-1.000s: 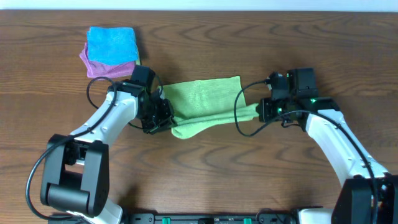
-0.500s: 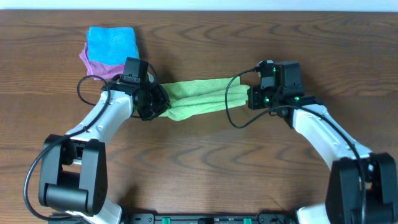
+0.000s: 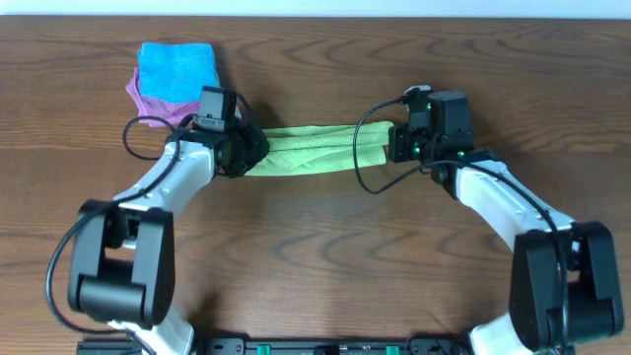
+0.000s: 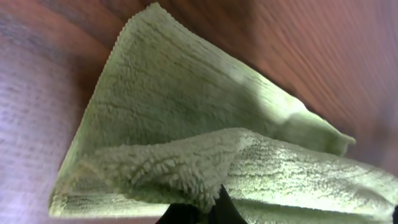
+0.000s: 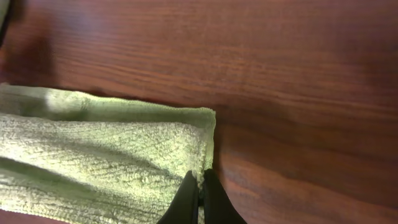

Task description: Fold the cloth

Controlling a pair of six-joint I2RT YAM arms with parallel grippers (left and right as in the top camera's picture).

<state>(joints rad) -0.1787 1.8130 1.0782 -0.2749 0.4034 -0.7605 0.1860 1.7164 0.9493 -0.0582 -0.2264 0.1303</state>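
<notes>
The light lime-green cloth (image 3: 306, 151) lies as a narrow band stretched between both grippers at the table's middle back. My left gripper (image 3: 244, 153) is shut on its left end; in the left wrist view the cloth (image 4: 186, 124) drapes over the dark fingertips (image 4: 208, 208), one layer raised above another. My right gripper (image 3: 391, 148) is shut on the right end; in the right wrist view the black fingers (image 5: 199, 190) pinch the cloth (image 5: 106, 155) at its edge near the corner.
A bright blue folded cloth (image 3: 177, 69) lies on a purple folded cloth (image 3: 148, 104) at the back left, close to my left arm. The table is brown wood (image 3: 315, 266). Black cables loop by both wrists.
Both grippers have carried the cloth's near edge toward the back, over the rest. The broad sheet has become a narrow band. Both arms now sit farther back.
</notes>
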